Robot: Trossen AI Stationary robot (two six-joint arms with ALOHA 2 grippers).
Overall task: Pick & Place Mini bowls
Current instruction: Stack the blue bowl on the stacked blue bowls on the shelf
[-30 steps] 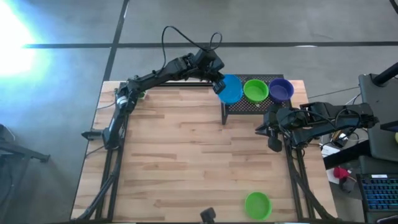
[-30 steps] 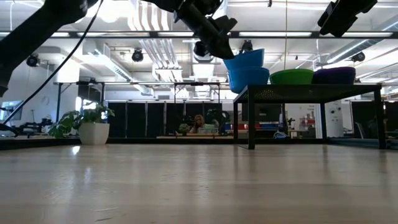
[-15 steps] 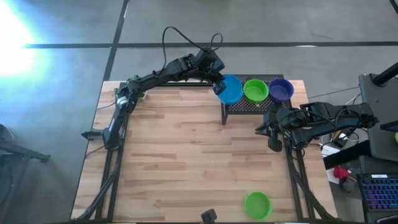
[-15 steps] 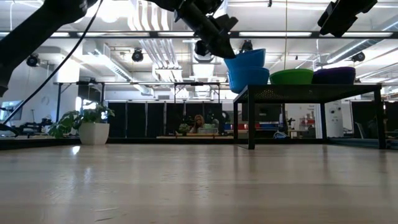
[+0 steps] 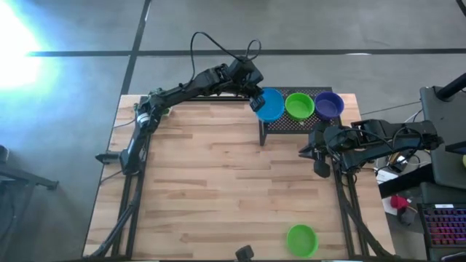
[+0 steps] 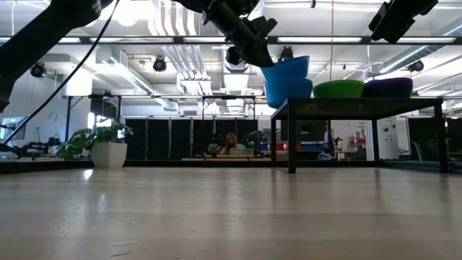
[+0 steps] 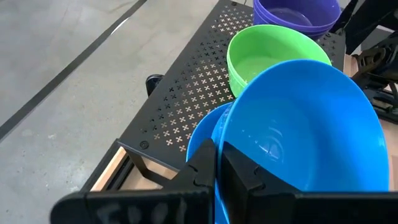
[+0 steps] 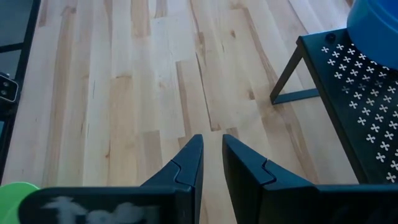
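Left end effector [image 5: 255,102] sits at the tabletop's [image 5: 218,189] far edge, about 12 o'clock in the overhead view, just left of the black perforated rack [image 5: 291,125]. Its fingers [image 7: 239,177] are clamped on the near rim of a blue mini bowl [image 7: 305,130]; one finger inside the rim, one outside. That bowl is tilted and lifted slightly above a second blue bowl [image 7: 202,134] still seated on the rack's left end. From table height the held bowl [image 6: 286,68] shows canted over the lower one [image 6: 289,91].

Rack stands on thin black legs at roughly 1 o'clock on the tabletop. Along its top, left to right: blue stack, green bowl [image 5: 299,105], purple bowls [image 5: 329,105]. In the left wrist camera the purple ones [image 7: 297,14] look like a nested stack of at least two.

Lone green bowl [image 5: 301,239] on the tabletop's near edge, about 5 o'clock, well apart from the rack.

Right end effector [image 5: 320,169] hangs over the tabletop's right edge at 3 o'clock, in front of the rack. Fingers [image 8: 245,163] slightly apart, nothing between them, bare wood below.

Background: potted plant [image 6: 101,144] and a person [image 6: 231,143] seated far off in the room.
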